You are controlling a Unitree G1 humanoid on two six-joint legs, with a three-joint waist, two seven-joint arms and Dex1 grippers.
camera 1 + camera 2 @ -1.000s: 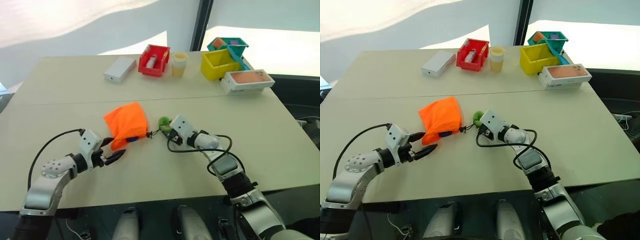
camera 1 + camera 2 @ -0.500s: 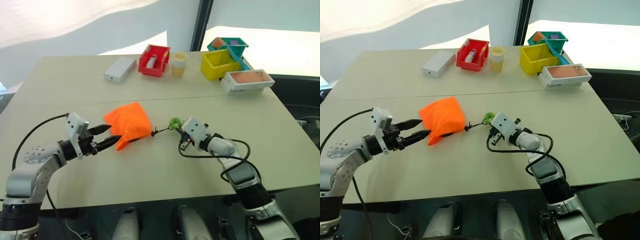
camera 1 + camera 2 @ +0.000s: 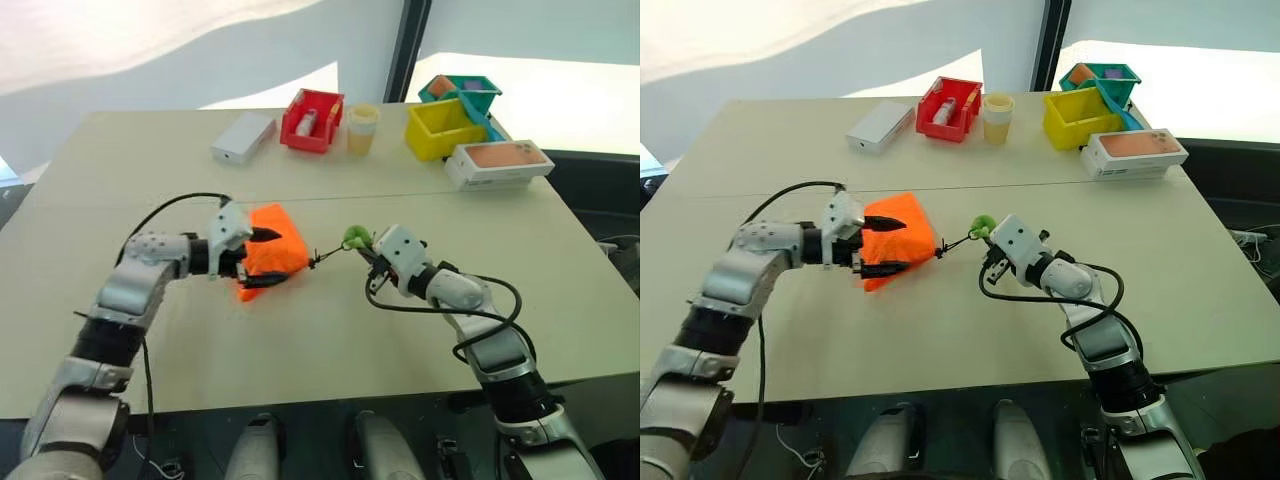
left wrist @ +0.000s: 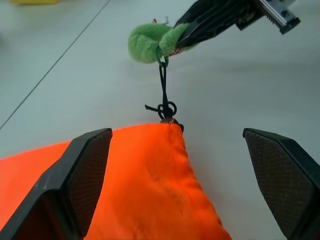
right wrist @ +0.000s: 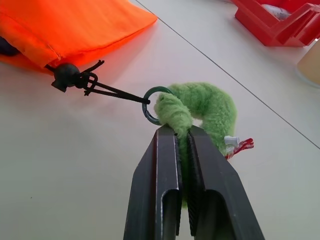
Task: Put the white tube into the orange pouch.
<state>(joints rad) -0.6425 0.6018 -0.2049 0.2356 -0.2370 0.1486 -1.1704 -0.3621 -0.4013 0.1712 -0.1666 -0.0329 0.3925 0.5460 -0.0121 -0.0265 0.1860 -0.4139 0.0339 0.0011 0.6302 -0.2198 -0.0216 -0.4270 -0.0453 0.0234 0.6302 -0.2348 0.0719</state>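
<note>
Orange pouch [image 3: 272, 252] flat on the counter [image 3: 300, 340], left gripper [image 3: 883, 246] fingers spread astride it, right gripper [image 5: 181, 134] pinching the green fuzzy loop [image 5: 200, 107] — cord taut, white tube in the red bin, dark patch at the pouch edge in the right wrist view

This looks like a robotics lab or test room. A plain beige table [image 3: 560, 270] stands before bare white walls and a dark upright post [image 3: 412, 48], and along its far edge sit sorting props: a red bin [image 3: 312, 120], a yellow bin [image 3: 440, 128], a teal bin [image 3: 462, 90], a white box [image 3: 243, 137] and a cup [image 3: 361, 128].
</note>
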